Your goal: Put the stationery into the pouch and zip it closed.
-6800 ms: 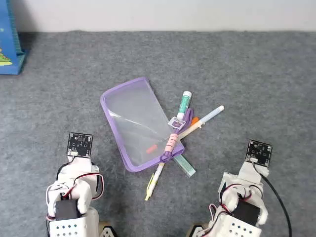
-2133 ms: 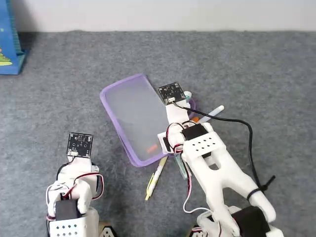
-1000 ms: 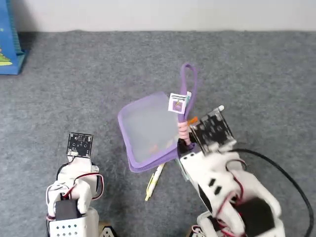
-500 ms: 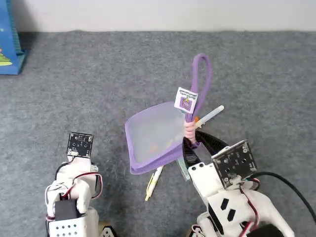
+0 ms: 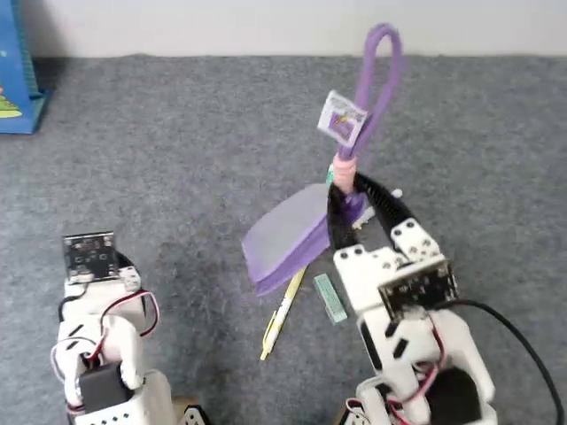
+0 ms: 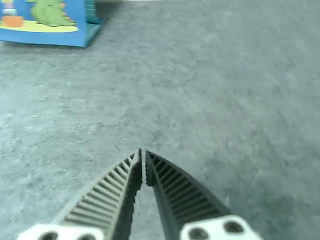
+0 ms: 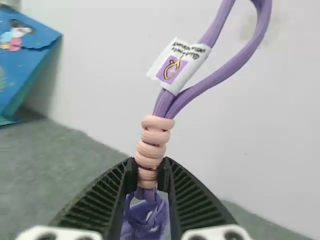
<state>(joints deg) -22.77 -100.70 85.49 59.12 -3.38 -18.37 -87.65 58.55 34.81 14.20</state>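
While the right gripper [image 7: 148, 169] pinches the pouch [image 5: 285, 239] up by its strap [image 5: 379, 71], the yellow pen [image 5: 282, 317] lies just beside it; left gripper [image 6: 142, 165] is closed, empty, well apart.

Got the pink coil [image 7: 150, 142] pinched tight in the right gripper [image 7: 149, 169], purple strap [image 7: 167, 105] and little tag [image 7: 178, 59] above, white wall [image 7: 100, 60] behind.

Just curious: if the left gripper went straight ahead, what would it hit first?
Probably the grey mat: the left gripper points slightly down at it, and the blue box sits off that line.
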